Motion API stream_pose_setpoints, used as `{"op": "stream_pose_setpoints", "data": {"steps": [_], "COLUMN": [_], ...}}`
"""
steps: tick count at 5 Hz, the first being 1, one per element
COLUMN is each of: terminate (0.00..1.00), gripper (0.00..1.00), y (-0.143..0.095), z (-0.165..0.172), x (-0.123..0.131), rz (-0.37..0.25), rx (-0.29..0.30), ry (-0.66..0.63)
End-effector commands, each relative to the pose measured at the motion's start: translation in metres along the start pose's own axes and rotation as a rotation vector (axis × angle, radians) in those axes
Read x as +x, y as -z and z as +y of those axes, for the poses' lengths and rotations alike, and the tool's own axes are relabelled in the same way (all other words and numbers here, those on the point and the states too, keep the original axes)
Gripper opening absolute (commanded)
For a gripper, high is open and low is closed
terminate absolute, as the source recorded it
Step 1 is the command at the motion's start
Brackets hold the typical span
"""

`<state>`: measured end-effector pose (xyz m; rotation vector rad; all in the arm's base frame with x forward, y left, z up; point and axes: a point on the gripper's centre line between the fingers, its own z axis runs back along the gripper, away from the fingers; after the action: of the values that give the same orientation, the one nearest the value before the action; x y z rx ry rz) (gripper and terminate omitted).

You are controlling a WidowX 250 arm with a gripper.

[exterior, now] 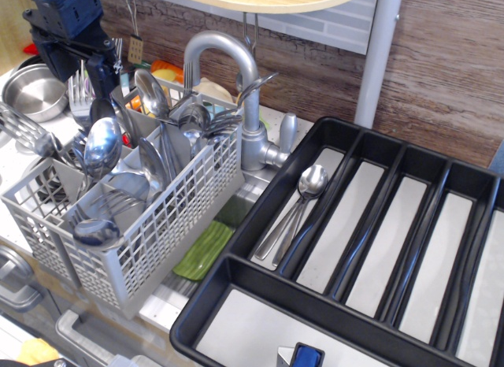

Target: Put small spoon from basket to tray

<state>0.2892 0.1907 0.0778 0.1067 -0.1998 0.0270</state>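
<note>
Wood-grain wall panelling backs a cluttered sink counter. Two spoons [293,211] lie in the leftmost long compartment of the black tray [260,276], right of the faucet [240,91]. Cutlery crowds the grey basket [150,233]. Above its far corner hangs the dark gripper [93,72]; its jaws are parted.

One basket [169,225], one tray [260,205], one pot [31,91], one tap [236,75]. Two spoons [295,205] lie in the tray. The basket holds at least four big spoons [102,146] and some forks [216,119], too crowded to count.
</note>
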Motion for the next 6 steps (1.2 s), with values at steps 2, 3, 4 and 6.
{"op": "stream_pose_setpoints", "data": {"steps": [2,3,4,6], "terminate": [0.00,0.00,0.00,0.00], "gripper": [1.00,1.00,1.00,0.00], "y": [0.015,0.031,0.041,0.035], "z": [0.002,0.002,0.003,-0.002], "x": [-0.003,-0.006,-0.001,0.007], "rz": [-0.031,-0.071,-0.092,-0.084], "rx": [-0.009,-0.023,-0.029,0.007], "ry": [-0.015,-0.021,-0.021,-0.036]}}
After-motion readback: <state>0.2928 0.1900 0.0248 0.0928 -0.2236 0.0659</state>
